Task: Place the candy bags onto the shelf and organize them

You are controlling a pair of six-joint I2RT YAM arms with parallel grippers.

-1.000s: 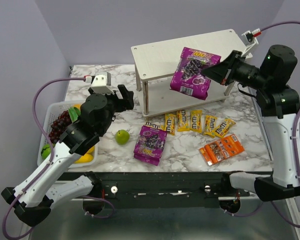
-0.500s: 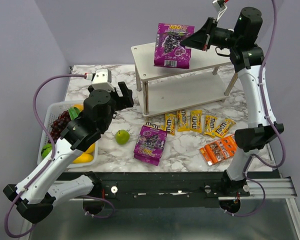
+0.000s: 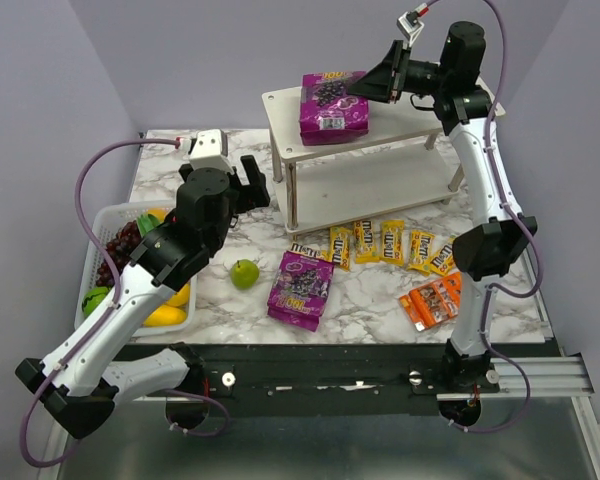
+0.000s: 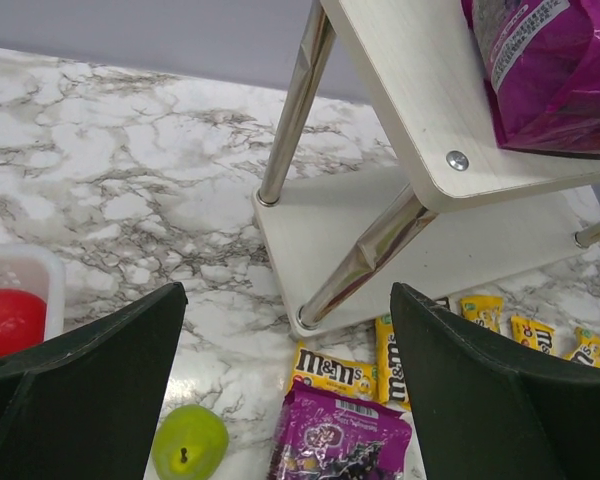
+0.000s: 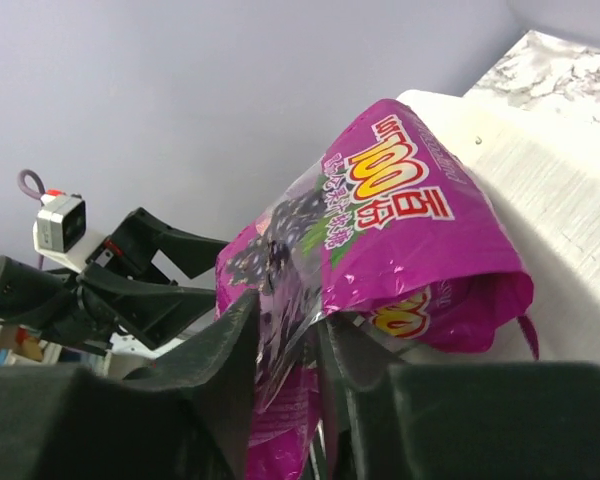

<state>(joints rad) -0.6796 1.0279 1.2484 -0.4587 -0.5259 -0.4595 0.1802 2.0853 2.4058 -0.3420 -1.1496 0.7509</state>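
right up top, the right claw (image 3: 364,87) is at the glossy purple candy pouch with the dark grape picture (image 3: 333,103), which sits on the upper tier of the white wood-grain two-tier shelf with thin metal legs (image 3: 380,185), towards its left end. on the wrist view the pouch's lower fold rests on the white board and its upper edge runs up between the black fingers (image 5: 238,335). those fingers stand only a little apart with the film between them, and whether they're pinching it or not, i cannot tell.

over on the left, the left claw (image 4: 287,300) hangs above the grey-veined marble table (image 3: 370,305), just left of the shelf's front leg, its fingers spread wide with nothing between them.

down on the marble, the second purple pouch (image 3: 301,288) lies flat in front of the shelf. six small yellow packets with brown lettering (image 3: 392,240) lie in a row along the shelf's near edge, the leftmost turned sideways. the flat orange pack (image 3: 435,300) lies to the right, near the last yellow packet. the lower tier carries nothing.

a green apple (image 3: 244,273) sits left of the floor pouch, and a white plastic basket (image 3: 92,245) holds dark grapes (image 3: 120,250) at the table's left edge.
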